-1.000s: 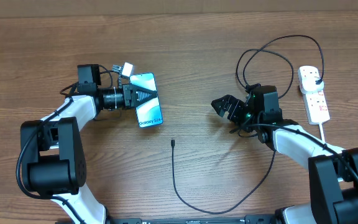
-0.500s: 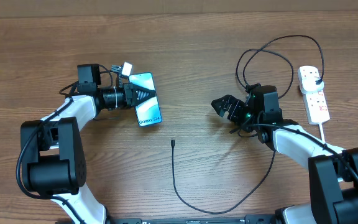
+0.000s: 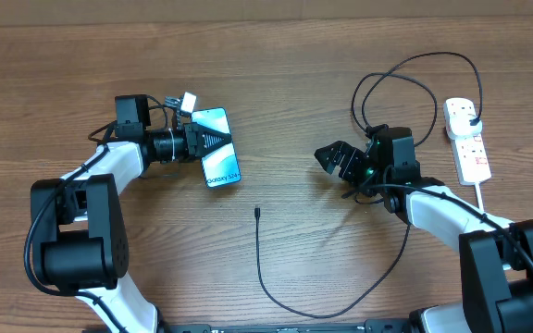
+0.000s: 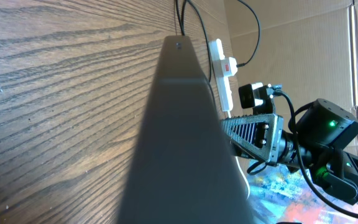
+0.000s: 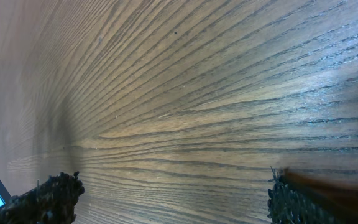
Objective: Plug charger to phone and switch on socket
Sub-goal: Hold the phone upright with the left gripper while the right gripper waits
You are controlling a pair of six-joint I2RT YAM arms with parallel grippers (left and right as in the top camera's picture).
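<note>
Plainly a wood-grain table (image 3: 276,65), cardboard sheets (image 4: 303,50) behind. The left gripper (image 3: 218,141) is clamped on the phone (image 3: 222,166) at the left; the right gripper (image 3: 328,157) gapes wide over bare wood, holding nothing. The charger (image 3: 257,240) lies slack, its tip mid-table, well apart from the phone; its plug sits in the socket (image 3: 471,150), far right.

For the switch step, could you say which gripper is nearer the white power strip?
Right. The right gripper sits apart from the white elongated power strip, on its side; the left gripper is far across, over the blue-screened smartphone.
</note>
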